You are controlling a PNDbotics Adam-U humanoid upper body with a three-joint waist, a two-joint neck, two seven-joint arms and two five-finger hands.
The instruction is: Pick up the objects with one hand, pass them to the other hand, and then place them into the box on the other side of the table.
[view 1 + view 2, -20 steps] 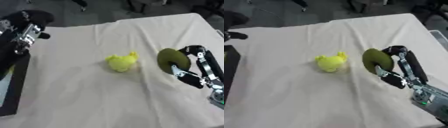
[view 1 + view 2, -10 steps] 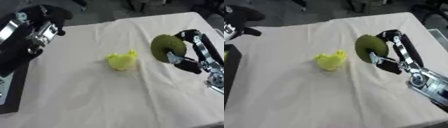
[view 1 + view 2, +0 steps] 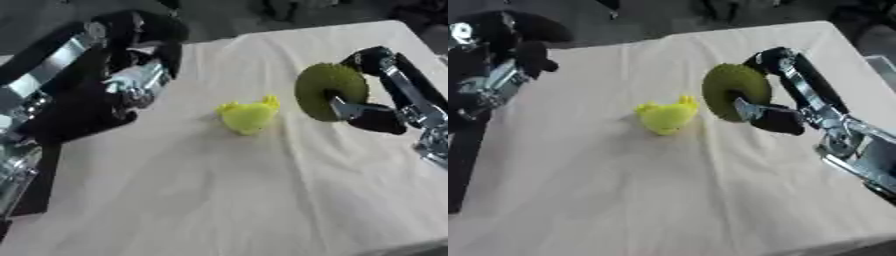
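Covering the table, a cream cloth [image 3: 219, 200] lies wrinkled; the yellow toy [image 3: 248, 115] sits mid-cloth, right hand [image 3: 359, 107] beside it pinching a green disc [image 3: 325, 91]; left hand's [image 3: 131, 75] fingers unclear; dark floor behind

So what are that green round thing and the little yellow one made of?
The green disc, held in the right hand, looks fuzzy and matte, probably felt or plush. The yellow toy on the cloth looks soft and dull too, likely plush, though foam is possible.
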